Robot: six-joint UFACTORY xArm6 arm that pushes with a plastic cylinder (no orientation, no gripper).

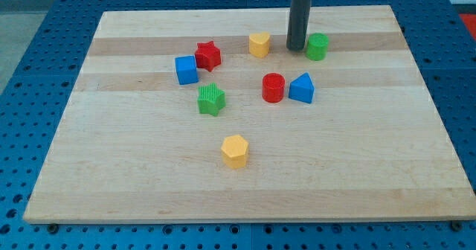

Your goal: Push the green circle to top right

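On a pale wooden table (245, 198) set over a blue perforated base (30, 79), eight blocks lay scattered. A yellow heart-like block (259, 45) sat near the view's top, with a red star (208, 56) and a blue cube (186, 69) just beside each other at the view's left. A green star (211, 100) lay below them. A red cylinder (273, 88) stood just beside a blue triangular block (302, 88). A yellow hexagon (234, 151) sat alone toward the view's bottom.
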